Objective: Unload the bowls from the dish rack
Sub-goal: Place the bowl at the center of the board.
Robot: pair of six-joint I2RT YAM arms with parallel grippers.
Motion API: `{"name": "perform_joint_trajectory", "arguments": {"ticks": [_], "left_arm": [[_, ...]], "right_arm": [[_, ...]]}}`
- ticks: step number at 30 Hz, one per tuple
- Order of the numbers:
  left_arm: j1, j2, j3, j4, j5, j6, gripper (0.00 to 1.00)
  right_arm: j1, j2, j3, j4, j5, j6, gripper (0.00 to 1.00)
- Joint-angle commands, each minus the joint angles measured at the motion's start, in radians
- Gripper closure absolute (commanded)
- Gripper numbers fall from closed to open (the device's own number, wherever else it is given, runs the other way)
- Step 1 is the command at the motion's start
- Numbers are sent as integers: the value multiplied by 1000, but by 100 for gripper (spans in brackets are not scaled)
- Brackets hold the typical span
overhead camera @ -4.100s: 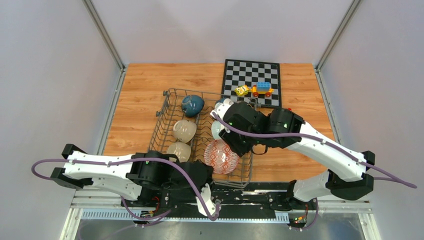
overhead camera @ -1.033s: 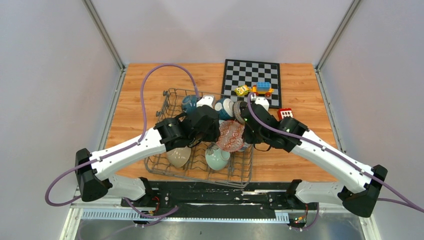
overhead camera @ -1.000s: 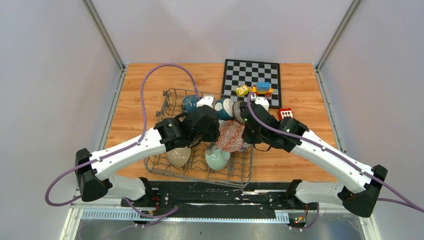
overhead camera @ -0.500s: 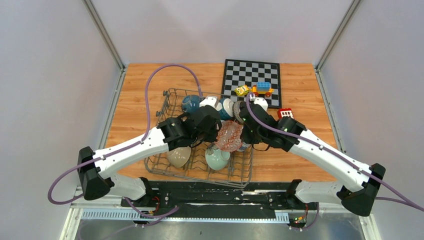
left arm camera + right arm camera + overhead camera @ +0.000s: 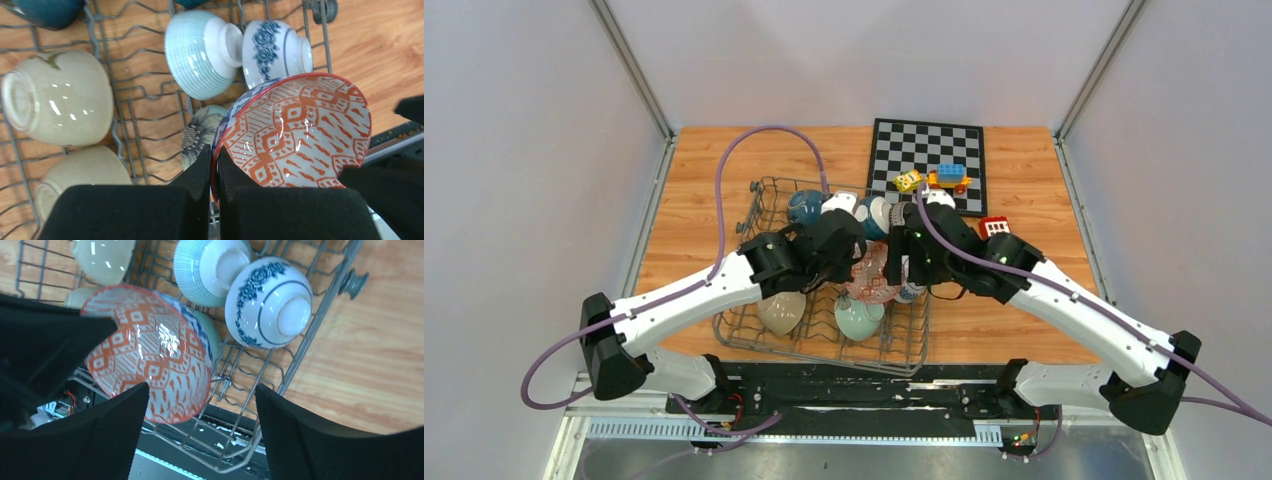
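Observation:
A red-and-white patterned bowl (image 5: 871, 284) hangs tilted above the grey wire dish rack (image 5: 754, 215). My left gripper (image 5: 214, 155) is shut on the rim of this bowl (image 5: 300, 135), one finger inside and one outside. My right gripper (image 5: 202, 387) stands open beside the same bowl (image 5: 150, 355), with its fingers apart from it. In the rack lie a blue floral bowl (image 5: 270, 302), a pale striped bowl (image 5: 200, 55), two beige bowls (image 5: 60, 97), a dark teal bowl (image 5: 805, 207) and a pale green bowl (image 5: 859, 318).
A black-and-white chessboard (image 5: 924, 150) lies on the wooden table behind the rack, with toy blocks (image 5: 936, 179) on it. A red block (image 5: 993, 226) sits just right of the rack. Both arms meet over the rack's right half.
My left gripper has shut on the patterned bowl's rim. My right gripper has opened and let go of it. The bowl has sunk a little toward the rack.

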State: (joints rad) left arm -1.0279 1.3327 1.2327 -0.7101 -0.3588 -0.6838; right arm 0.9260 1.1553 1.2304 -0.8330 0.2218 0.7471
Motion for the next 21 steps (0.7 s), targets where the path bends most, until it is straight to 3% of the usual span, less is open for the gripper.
{"name": "perform_joint_trajectory", "arguments": {"ticks": [1, 7, 16, 21], "left_arm": [[90, -67, 85, -23, -55, 53, 100], [494, -158, 66, -17, 90, 53, 100], [1169, -199, -71, 83, 305, -107, 100], [1340, -106, -160, 164, 306, -158, 100]], "right_arm": [[-12, -89, 64, 9, -17, -129, 17], [-12, -268, -88, 124, -5, -238, 16], [-12, -383, -356, 247, -123, -243, 16], [-12, -470, -440, 255, -161, -225, 17]]}}
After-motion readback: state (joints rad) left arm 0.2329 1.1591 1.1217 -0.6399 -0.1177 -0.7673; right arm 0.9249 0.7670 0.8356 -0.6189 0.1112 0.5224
